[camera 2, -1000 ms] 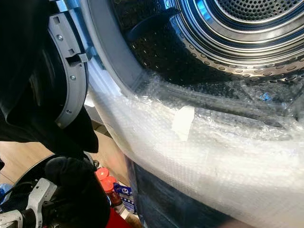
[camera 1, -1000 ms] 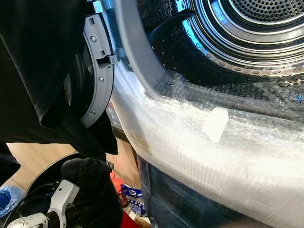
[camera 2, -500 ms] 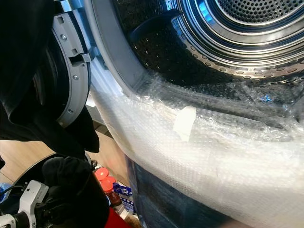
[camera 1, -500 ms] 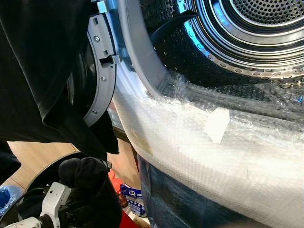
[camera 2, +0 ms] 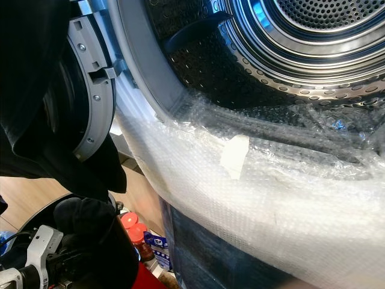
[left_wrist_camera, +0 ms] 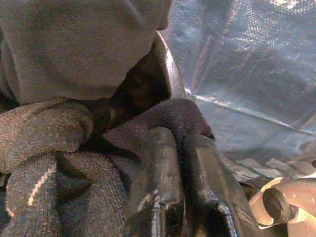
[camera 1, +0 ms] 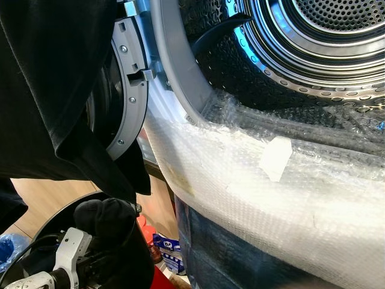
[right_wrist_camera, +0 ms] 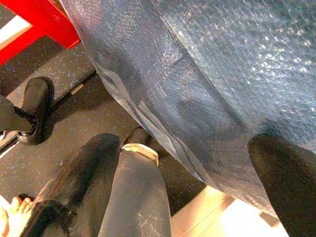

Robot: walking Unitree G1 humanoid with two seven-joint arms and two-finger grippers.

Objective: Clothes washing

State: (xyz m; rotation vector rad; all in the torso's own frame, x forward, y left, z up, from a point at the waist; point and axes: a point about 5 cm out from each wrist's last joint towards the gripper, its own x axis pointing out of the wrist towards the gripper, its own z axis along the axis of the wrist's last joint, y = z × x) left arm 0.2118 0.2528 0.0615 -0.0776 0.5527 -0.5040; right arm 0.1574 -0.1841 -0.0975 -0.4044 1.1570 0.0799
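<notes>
Left hand (left_wrist_camera: 178, 148) pinches dark sock (left_wrist_camera: 59, 163).

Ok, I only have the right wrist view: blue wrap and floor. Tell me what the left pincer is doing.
Observer: The left pincer is shut on a dark knitted garment.
Operator: Give me the machine's state.
Observer: The washer door is open; the drum looks empty.
Operator: Tell me what's at the opening.
Observer: Bubble wrap covers the lower rim, and a black cloth hangs across the door side.
</notes>
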